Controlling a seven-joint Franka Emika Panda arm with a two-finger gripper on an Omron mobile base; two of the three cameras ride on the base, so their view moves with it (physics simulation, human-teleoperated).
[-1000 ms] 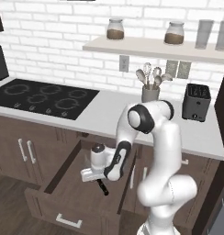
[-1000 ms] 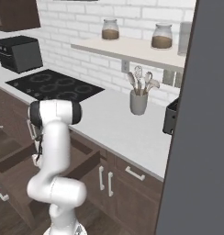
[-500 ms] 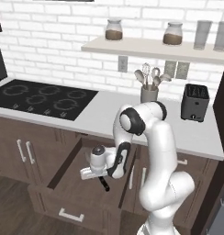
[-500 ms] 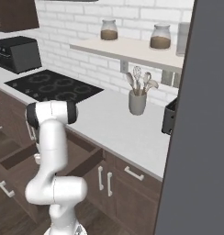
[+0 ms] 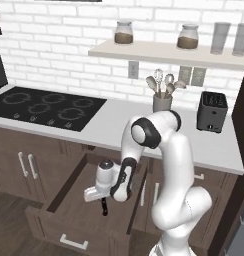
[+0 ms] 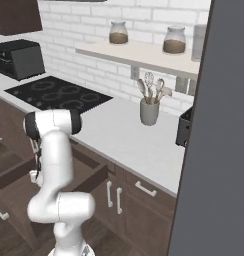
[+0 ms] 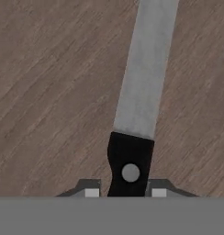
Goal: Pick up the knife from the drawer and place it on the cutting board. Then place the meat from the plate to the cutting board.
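Knife [image 7: 140,92] lay flat on the wood-grain floor of the drawer [image 5: 69,200], blade pointing toward 12 o'clock in the hand view — its black handle sat between the fingertips of the gripper [image 7: 125,193], which were open around it. Above ran a pale counter [image 5: 119,125] and white brick wall [image 5: 59,55].

Black-handled knife [image 7: 140,92] with silver-grey blade on brown wood-grain drawer [image 7: 49,92].

White arm [image 6: 54,165] over the open drawer [image 6: 24,187], utensil cup [image 6: 149,111] on counter [image 6: 124,140].
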